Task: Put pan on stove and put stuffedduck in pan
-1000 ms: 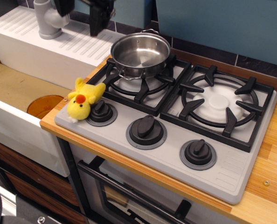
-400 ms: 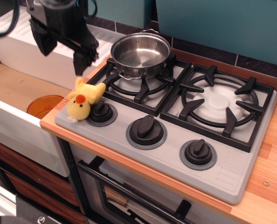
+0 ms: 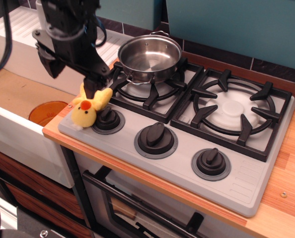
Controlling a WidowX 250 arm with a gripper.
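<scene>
- The desk (image 3: 286, 178) is a wooden top, and the grey stove (image 3: 257, 173) is set in it, with two black grates, white burner discs and three round black knobs in a row along the front.
- The pan (image 3: 150, 55) is round, shallow and shiny steel, with small loop handles. It stands on the left grate, at the far side of it.
- The black tool (image 3: 70, 74) hangs over the left end of the stove with its fingers spread wide apart and nothing between them. One finger (image 3: 92, 82) comes down right at the top of the duck; if it touches, I cannot tell.
- The stuffedduck (image 3: 89, 105) is small, yellow and fuzzy, with an orange-red beak. It lies on the front left corner of the stove, just beside the left knob (image 3: 108, 119). Its long axis runs diagonally, the head toward the front left edge and the body toward the pan.
</scene>
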